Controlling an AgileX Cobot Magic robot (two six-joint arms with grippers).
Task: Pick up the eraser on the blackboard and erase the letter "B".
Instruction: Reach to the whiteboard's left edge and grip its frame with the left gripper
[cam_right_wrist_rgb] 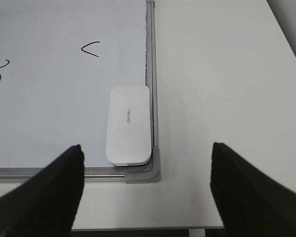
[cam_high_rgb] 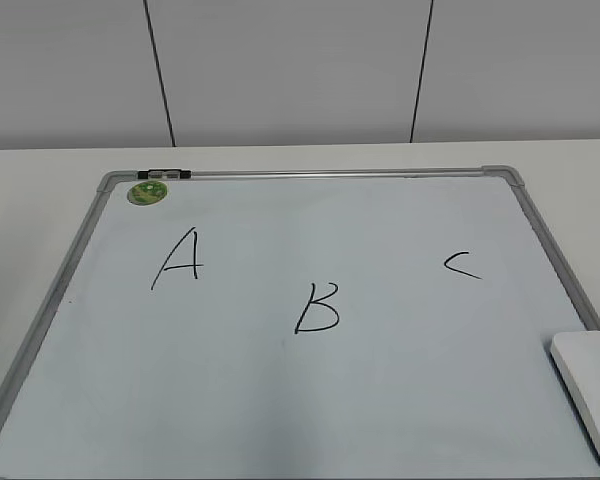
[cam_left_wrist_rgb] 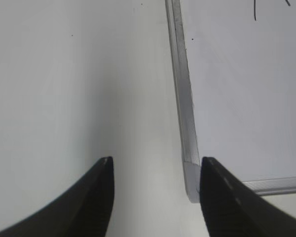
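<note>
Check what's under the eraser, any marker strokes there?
The eraser lies flat on the whiteboard in its near right corner, against the frame. Around it the surface is bare; the "C" sits well clear. Whatever is directly beneath it is covered, as is its underside.

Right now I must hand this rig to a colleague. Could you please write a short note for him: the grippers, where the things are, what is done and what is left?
Left gripper: open, empty, above the whiteboard's near left corner.
Right gripper: open, empty, above the near right corner.
The eraser lies flat on the board in that corner, against the right frame, untouched.
The letter "B" is intact mid-board, between the "A" and the "C".
Done: nothing.
Left: grasp the eraser, probably with the right gripper, and wipe only the "B".
</note>
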